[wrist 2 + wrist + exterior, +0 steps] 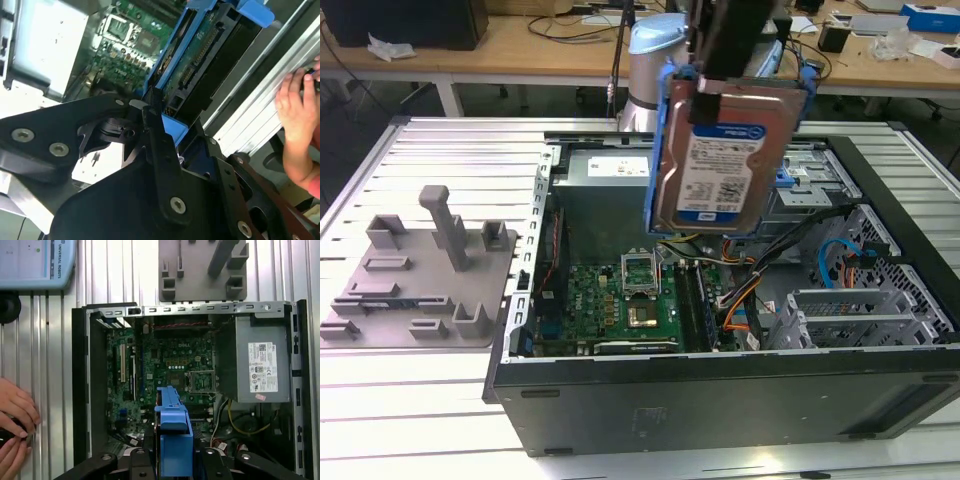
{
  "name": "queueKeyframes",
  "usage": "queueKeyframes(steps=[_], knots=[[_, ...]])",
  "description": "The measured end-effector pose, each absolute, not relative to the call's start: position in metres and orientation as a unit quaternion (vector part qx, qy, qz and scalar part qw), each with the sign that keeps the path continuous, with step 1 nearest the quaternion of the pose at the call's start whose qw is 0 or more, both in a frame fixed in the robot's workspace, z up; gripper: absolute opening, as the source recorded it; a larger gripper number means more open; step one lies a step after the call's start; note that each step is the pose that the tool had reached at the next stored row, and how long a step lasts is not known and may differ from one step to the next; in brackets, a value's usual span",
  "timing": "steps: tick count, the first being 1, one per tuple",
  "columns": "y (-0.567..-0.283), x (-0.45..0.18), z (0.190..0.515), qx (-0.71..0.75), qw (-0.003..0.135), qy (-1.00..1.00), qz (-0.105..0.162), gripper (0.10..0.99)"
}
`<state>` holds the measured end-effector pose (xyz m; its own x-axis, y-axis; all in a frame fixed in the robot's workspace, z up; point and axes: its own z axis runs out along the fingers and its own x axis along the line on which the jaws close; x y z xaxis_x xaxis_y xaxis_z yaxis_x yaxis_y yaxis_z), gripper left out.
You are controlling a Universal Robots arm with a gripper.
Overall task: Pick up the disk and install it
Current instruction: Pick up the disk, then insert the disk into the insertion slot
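Grey fixture plate point(420, 265) lies at the exterior view's left, just beside the open computer case point(720, 400) with its motherboard point(620, 300) exposed. Pick-up is done: the disk point(720, 160) hangs on edge, label outward, above the case interior and touching nothing below. The gripper point(710, 100) is clamped on the upper edge of its blue carrier, as far as the second wrist view lets me judge. Install is not done: the disk sits in no bay, apart from the drive cage point(865, 310) at the exterior view's right.

I hold the disk point(725, 160), silver with a white-and-blue label and blue carrier, nearly upright above the open computer case point(720, 400).
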<state>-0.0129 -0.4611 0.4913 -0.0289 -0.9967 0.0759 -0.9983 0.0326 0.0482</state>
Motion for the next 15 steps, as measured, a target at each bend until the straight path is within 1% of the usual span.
queueKeyframes(steps=[5,15], knots=[[-0.471,0.011,0.491,0.695,0.047,-0.717,0.01,0.369],[-0.472,0.012,0.491,0.695,0.048,-0.717,0.011,0.369]])
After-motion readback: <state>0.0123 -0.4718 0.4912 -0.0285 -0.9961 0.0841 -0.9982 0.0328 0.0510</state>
